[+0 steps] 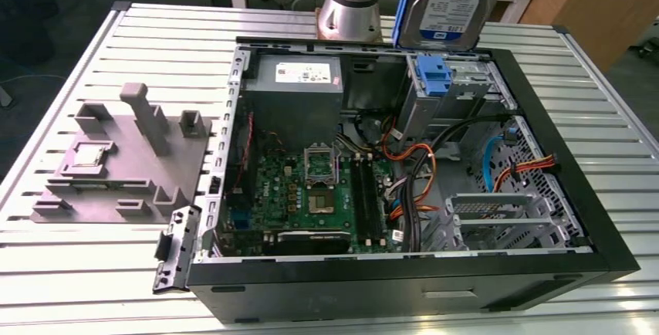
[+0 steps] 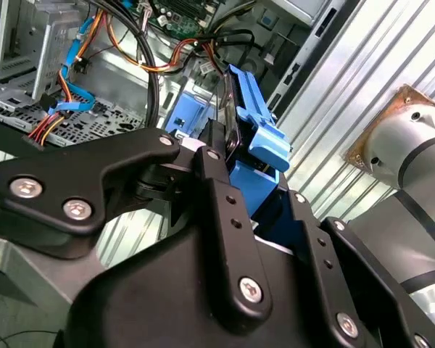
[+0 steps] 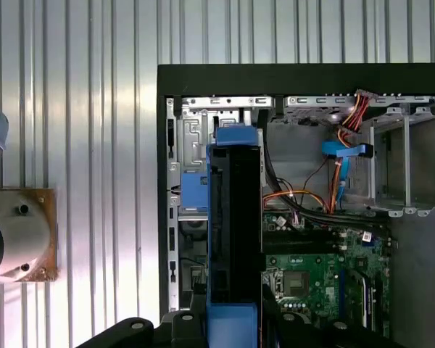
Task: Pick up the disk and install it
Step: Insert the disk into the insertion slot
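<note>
In the second wrist view the claw [image 2: 251, 175] is closed on the disk [image 2: 241, 109]. Its black fingers [image 2: 225, 217] press against the two broad sides at one end, and the rest of the disk juts out past the fingertips. In the first wrist view the disk is seen edge-on as a narrow dark slab capped in blue, held straight between the fingers.

In the exterior view the disk [image 1: 450, 3] hangs upright in the air at the far end of the open case [image 1: 412, 273]. It is just above the drive bay [image 1: 468, 80], which holds a bare blue bracket [image 1: 437, 76], and it touches neither. The face turned to this view is silver-grey metal with a white-and-blue label, and a blue plastic carrier runs along its edge on the exterior view's left.

The arm's base [image 1: 350, 3] stands just beside the disk, on the exterior view's left. Inside the case lie a green motherboard [image 1: 309, 188] and loose orange cables [image 1: 417, 165]. The case rests on a slatted metal table [image 1: 103, 289]. A grey fixture [image 1: 123, 157] sits on the table well apart, on the exterior view's left.
</note>
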`<state>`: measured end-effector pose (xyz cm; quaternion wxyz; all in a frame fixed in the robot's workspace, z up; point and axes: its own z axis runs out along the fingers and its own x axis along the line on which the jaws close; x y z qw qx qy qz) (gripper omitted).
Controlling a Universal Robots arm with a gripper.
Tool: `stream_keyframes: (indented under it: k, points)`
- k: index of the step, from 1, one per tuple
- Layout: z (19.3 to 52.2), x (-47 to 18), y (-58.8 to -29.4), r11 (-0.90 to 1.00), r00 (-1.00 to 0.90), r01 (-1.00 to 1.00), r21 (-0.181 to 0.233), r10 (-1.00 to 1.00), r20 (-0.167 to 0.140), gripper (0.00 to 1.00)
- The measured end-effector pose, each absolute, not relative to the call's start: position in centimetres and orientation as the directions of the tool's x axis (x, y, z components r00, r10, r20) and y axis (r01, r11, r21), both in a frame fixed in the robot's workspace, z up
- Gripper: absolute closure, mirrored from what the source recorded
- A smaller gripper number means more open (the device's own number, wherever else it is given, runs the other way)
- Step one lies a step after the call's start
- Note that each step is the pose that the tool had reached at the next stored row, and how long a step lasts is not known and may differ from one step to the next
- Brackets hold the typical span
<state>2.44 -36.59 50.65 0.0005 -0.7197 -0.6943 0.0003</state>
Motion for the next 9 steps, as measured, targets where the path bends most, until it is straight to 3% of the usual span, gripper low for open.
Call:
stream_keyframes:
  k: [9]
  points:
    - [50.65,3.23,-36.59,-0.036,0.036,0.999,-0.001,0.999,0.0,0.63]
